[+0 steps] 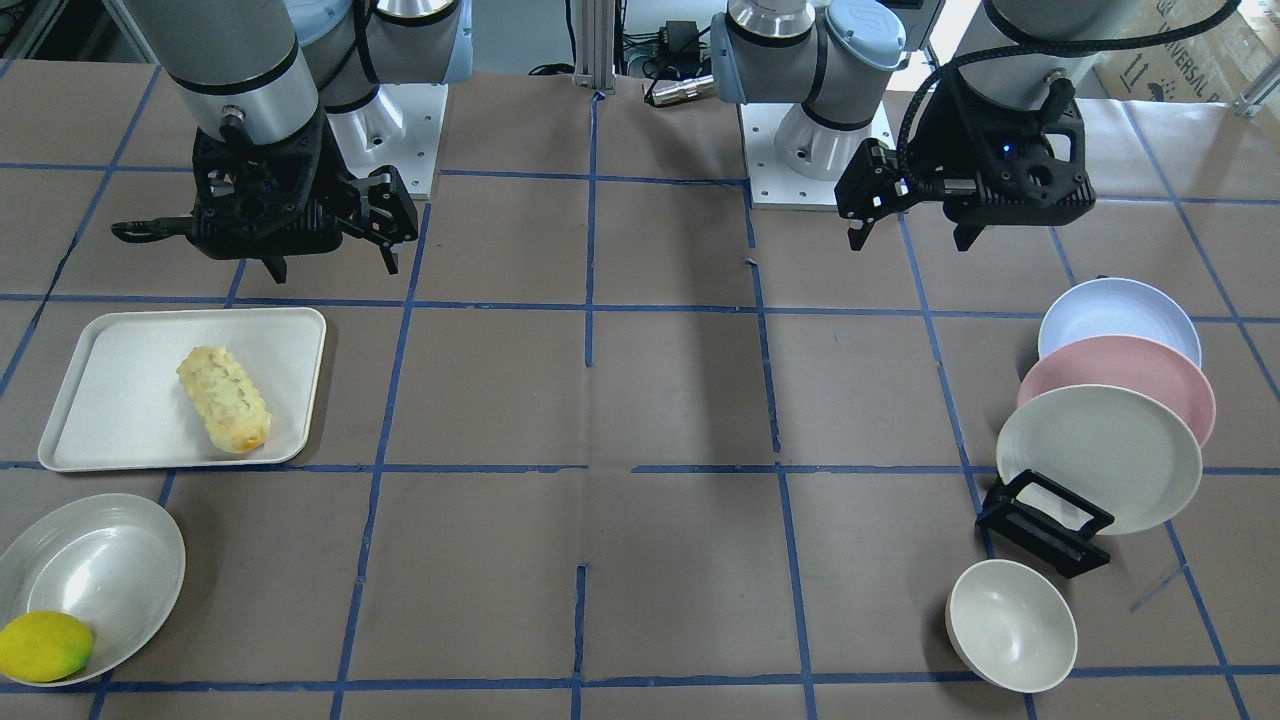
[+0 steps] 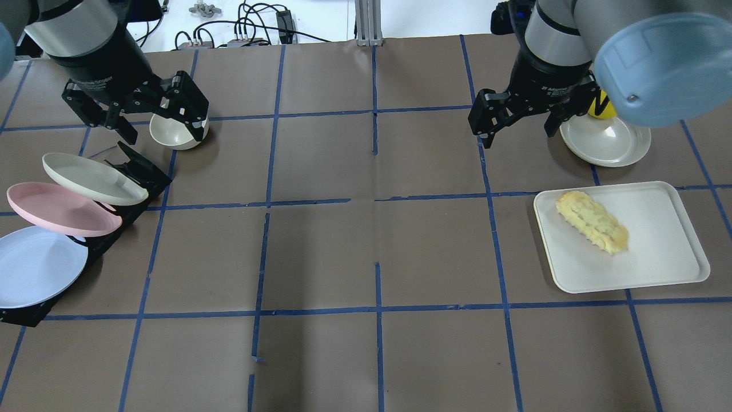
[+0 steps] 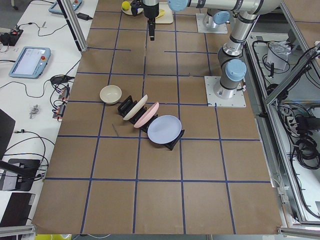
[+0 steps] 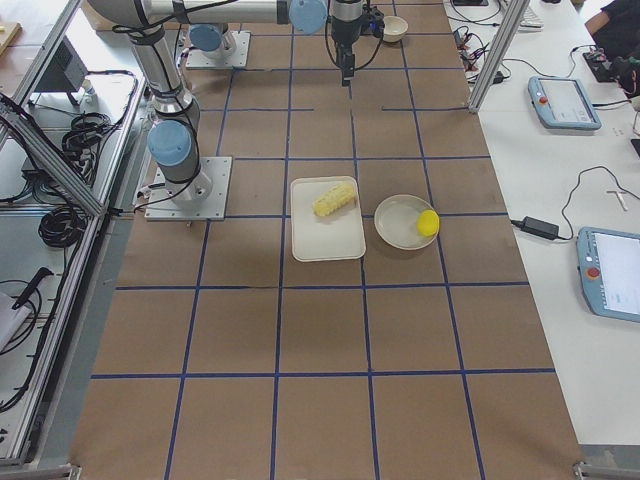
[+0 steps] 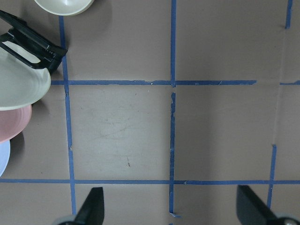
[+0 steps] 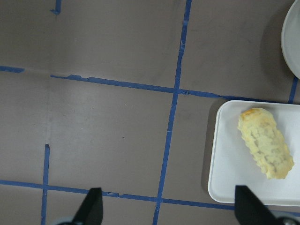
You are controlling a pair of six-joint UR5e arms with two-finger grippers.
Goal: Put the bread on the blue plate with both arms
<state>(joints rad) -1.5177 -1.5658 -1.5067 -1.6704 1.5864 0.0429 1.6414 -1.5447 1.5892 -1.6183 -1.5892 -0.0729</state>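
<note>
The bread [image 1: 224, 398] lies on a white tray [image 1: 120, 400] on the robot's right side; it also shows in the overhead view [image 2: 593, 221] and the right wrist view [image 6: 266, 143]. The blue plate [image 1: 1115, 312] leans in a black rack on the robot's left side, behind a pink and a cream plate; it shows too in the overhead view [image 2: 34, 266]. My right gripper [image 2: 519, 136] hangs open and empty above the table, beside the tray and apart from the bread. My left gripper [image 2: 164, 130] hangs open and empty above the table near the rack's far end.
The black rack [image 1: 1045, 525] holds a pink plate [image 1: 1120, 385] and a cream plate [image 1: 1100, 455]. A cream bowl [image 1: 1010, 625] stands beside the rack. A lemon [image 1: 45, 647] lies in a white dish [image 1: 100, 570] near the tray. Brown paper with blue tape lines covers the table.
</note>
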